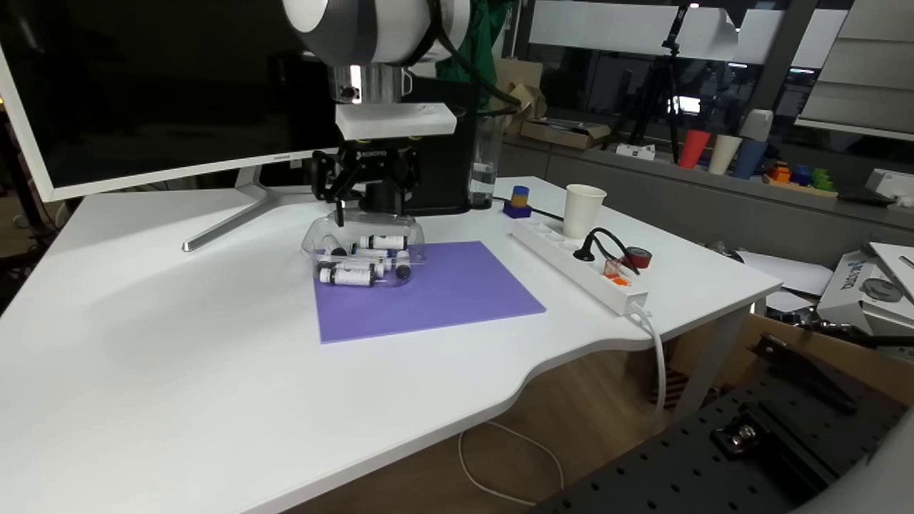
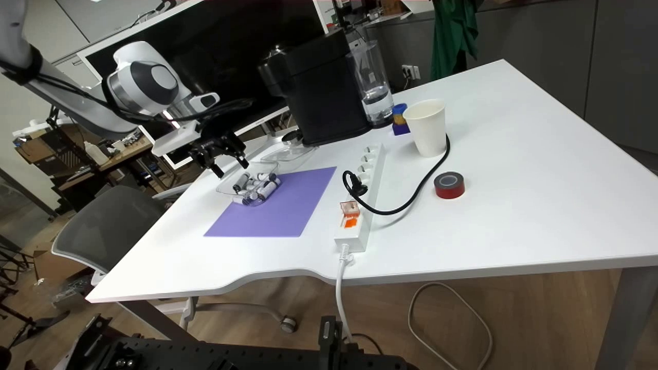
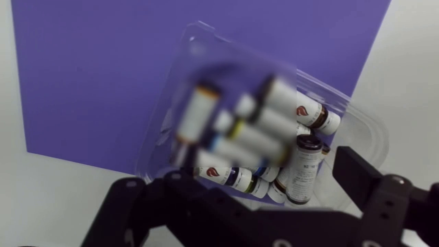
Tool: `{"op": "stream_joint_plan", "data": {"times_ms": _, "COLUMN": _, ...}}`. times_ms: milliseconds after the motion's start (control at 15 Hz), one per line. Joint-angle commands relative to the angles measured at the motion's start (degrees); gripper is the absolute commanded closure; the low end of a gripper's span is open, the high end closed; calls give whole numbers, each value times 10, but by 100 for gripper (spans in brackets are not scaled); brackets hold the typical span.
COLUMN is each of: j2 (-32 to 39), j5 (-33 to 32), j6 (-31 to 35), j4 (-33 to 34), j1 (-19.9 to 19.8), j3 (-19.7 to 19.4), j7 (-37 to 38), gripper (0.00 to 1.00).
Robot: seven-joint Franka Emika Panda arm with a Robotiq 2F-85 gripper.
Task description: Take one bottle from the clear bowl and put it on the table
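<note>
Wrist view: the white desk point(image 3: 408, 79) carries a purple mat point(image 3: 85, 85), and a shallow clear bowl point(image 3: 380, 137) straddles one corner of the mat, partly over the bare surface. In the bowl lie several white-labelled bottles point(image 3: 303, 168), some resting across others; the centre of this view is blurred, so their number cannot be told.

In both exterior views the desk has a curved front edge. A power strip point(image 1: 571, 264) lies to one side of the mat, with a white paper cup point(image 2: 427, 128) just beside it and a roll of red tape point(image 2: 449, 186) near the cup. A large monitor point(image 1: 178, 93) and a black appliance point(image 2: 324, 92) stand toward the rear. The room shows, in an exterior view, a grey chair point(image 2: 108, 226) and a brown floor point(image 2: 247, 329); in an exterior view, a tripod point(image 1: 668, 100) in the background.

The white robot arm point(image 2: 123, 95) extends over the desk, its wrist bent so that the tool point(image 1: 370, 211) points downward at the bowl, near the rim; contact cannot be told. Its two fingers point(image 3: 353, 171) stand wide apart.
</note>
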Motion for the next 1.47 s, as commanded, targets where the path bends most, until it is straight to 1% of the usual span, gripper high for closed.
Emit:
{"op": "stream_joint_plan", "data": {"times_ms": 0, "j2": 30, "j5": 28, "j6": -8, "j4": 43, "j1": 20, "j3": -9, "j7": -11, "gripper": 0}}
{"op": "stream_joint_plan", "data": {"times_ms": 267, "j2": 49, "j5": 59, "j6": -14, "j4": 62, "j1": 23, "j3": -5, "j7": -22, "gripper": 0}}
{"op": "stream_joint_plan", "data": {"times_ms": 667, "j2": 70, "j5": 88, "j6": -20, "j4": 75, "j1": 18, "j3": -6, "j7": -34, "gripper": 0}}
{"op": "stream_joint_plan", "data": {"times_ms": 1133, "j2": 103, "j5": 97, "j6": -34, "j4": 98, "j1": 17, "j3": -16, "j7": -38, "gripper": 0}}
{"op": "stream_joint_plan", "data": {"times_ms": 1400, "j2": 122, "j5": 95, "j6": -28, "j4": 115, "j1": 22, "j3": -19, "j7": -43, "gripper": 0}}
